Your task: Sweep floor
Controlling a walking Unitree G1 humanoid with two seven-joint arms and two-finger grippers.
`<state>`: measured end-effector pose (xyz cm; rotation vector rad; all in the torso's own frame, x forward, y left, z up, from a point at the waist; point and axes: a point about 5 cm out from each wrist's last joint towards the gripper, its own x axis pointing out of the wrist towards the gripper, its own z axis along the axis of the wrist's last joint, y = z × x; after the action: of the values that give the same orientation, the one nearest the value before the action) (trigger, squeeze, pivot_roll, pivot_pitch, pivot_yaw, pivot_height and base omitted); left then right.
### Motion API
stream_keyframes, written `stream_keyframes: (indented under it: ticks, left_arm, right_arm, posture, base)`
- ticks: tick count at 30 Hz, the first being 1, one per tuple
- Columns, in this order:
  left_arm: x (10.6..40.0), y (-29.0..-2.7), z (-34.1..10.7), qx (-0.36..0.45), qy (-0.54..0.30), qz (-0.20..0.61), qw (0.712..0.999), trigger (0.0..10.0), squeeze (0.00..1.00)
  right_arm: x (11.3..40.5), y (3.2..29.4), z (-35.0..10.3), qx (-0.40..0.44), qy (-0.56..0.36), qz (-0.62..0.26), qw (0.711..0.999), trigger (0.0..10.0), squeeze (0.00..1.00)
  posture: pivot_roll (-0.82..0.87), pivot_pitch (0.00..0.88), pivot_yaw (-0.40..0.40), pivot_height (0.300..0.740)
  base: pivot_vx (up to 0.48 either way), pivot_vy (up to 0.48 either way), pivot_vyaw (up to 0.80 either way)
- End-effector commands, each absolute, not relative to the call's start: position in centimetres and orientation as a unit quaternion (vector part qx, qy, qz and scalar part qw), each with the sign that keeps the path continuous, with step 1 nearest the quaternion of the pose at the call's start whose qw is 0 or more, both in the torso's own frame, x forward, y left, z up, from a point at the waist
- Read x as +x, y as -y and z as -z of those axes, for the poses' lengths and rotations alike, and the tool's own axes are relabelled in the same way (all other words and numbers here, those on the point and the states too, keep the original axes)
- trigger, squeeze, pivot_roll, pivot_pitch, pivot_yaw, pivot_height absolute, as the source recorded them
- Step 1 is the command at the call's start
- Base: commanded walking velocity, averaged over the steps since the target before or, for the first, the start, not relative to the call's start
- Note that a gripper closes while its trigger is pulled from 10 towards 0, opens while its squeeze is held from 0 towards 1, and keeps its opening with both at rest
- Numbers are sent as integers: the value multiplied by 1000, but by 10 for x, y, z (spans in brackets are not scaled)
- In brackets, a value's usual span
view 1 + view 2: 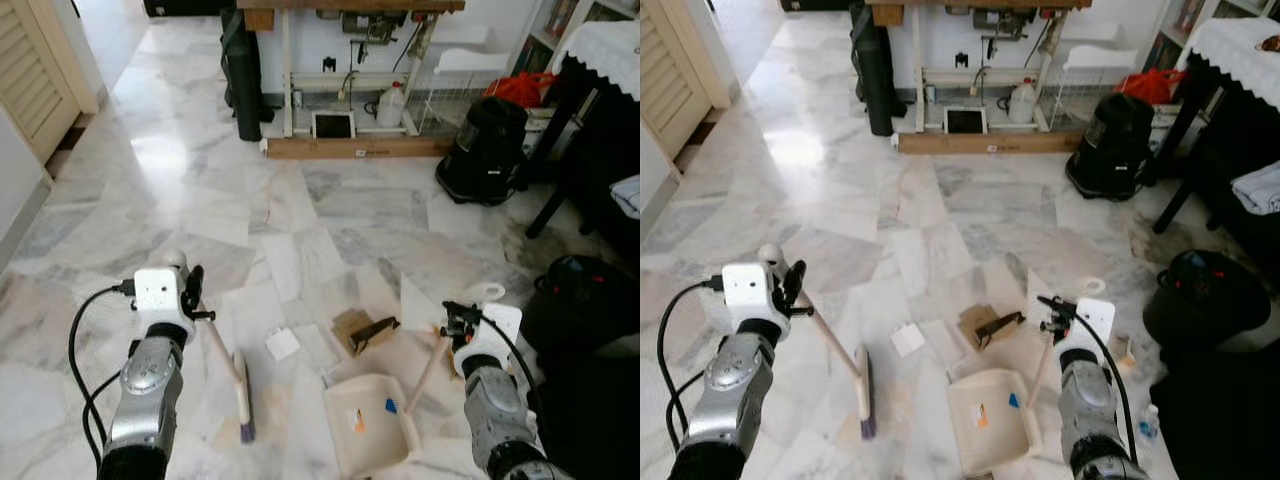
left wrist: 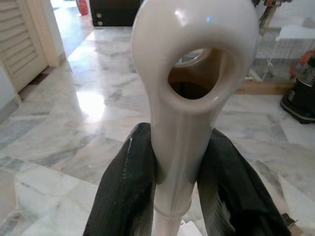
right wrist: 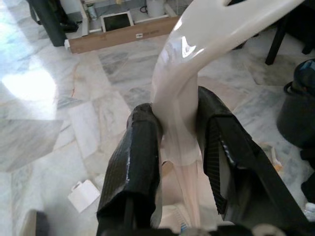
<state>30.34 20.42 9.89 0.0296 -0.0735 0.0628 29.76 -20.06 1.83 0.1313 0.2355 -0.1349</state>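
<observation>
Grey-and-white veined marble tile floor (image 1: 200,190) spans the scene. At the far wall stands a wooden-topped workbench with a white frame (image 1: 350,70); a black canister vacuum cleaner (image 1: 487,150) sits on the floor to its right. On the tiles near the robot rests a cream plastic dustpan (image 1: 368,425), tray flat on the floor, holding a small blue scrap (image 1: 391,405) and a small orange scrap (image 1: 359,421). Its cream handle rises toward the right gripper (image 3: 179,147), whose two black fingers are clamped on the handle from both sides. Well to the left of the dustpan, a cream hand brush with dark bristles (image 1: 243,400) has its head on the floor; the left gripper (image 2: 179,182) is closed tight around the handle just below the hanging loop at its end. Just beyond the dustpan lie a flattened brown cardboard piece (image 1: 352,330) with a black clip-like object (image 1: 375,329) on it, and a small white paper square (image 1: 282,344) beside them.
</observation>
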Motion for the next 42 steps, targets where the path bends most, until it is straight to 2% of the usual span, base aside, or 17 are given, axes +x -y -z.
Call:
stream_keyframes:
  ticks: [1, 4, 9, 27, 42]
  left_arm:
    - [306, -203, -107, 24, 63, -34, 997, 10000, 0]
    - [305, -203, -106, 25, 68, -37, 997, 10000, 0]
    - [304, -203, -103, 27, 66, -40, 997, 10000, 0]
    - [302, -203, -98, 29, 66, -39, 997, 10000, 0]
    - [302, -201, -96, 23, 66, -38, 997, 10000, 0]
  right_arm:
    - [283, 190, 3, 87, -178, 58, 979, 10000, 0]
    - [284, 191, 3, 87, -177, 59, 979, 10000, 0]
    - [285, 192, 2, 86, -175, 61, 979, 10000, 0]
    - [289, 196, -2, 84, -168, 70, 980, 10000, 0]
    - [298, 203, -15, 81, -141, 79, 984, 10000, 0]
  posture:
    - [-35, 14, 12, 740]
    - [-32, 19, 10, 740]
    - [-32, 24, 8, 740]
    - [-31, 34, 6, 740]
    - [-37, 35, 2, 740]
  base:
    - [0, 0, 0]
    - [0, 0, 0]
    - [-436, 0, 0]
    - [0, 0, 0]
    - [-285, 0, 0]
